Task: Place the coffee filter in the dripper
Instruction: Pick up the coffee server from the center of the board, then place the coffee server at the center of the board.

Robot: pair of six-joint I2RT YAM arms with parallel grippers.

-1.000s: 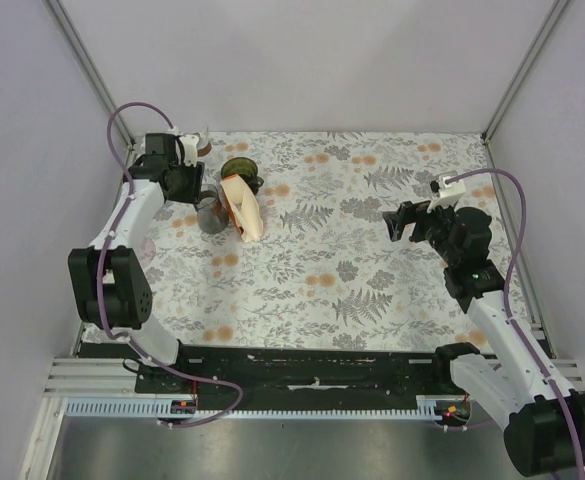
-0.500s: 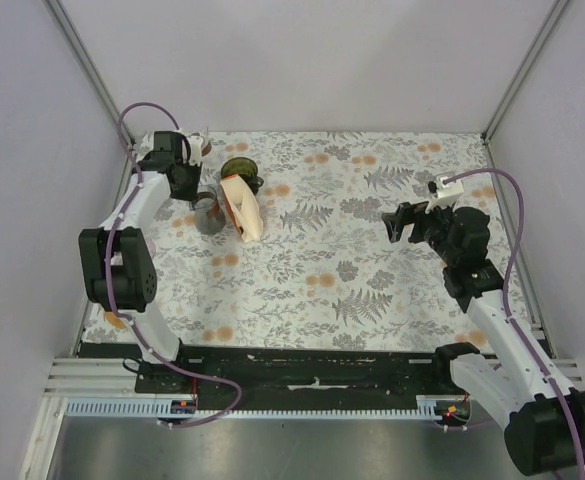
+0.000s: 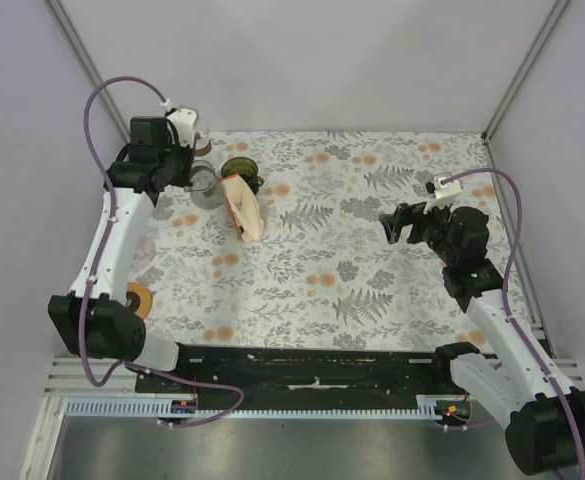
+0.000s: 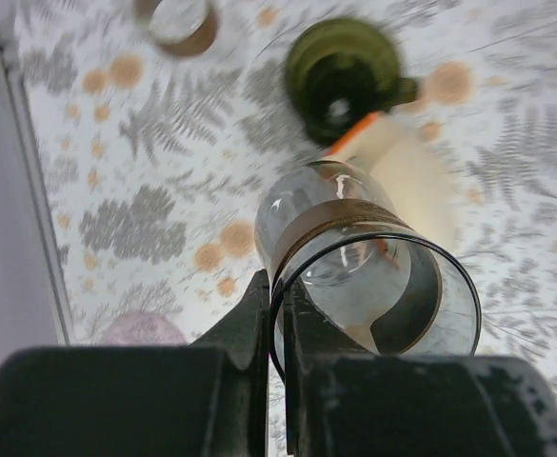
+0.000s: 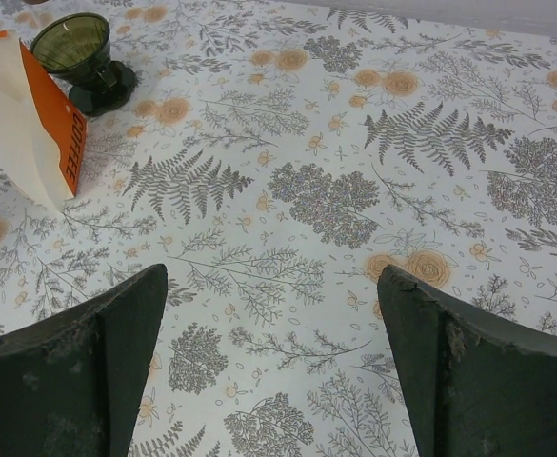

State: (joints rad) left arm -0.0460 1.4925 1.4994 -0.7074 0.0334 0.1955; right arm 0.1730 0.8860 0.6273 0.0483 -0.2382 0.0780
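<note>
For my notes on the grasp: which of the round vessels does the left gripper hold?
The clear glass carafe with a brown band; the left gripper pinches its rim. The green dripper and the small brown-rimmed vessel stand free.

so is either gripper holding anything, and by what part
The left gripper is shut on the glass carafe, pinching the wall at its rim. The right gripper is open and holds nothing.
</note>
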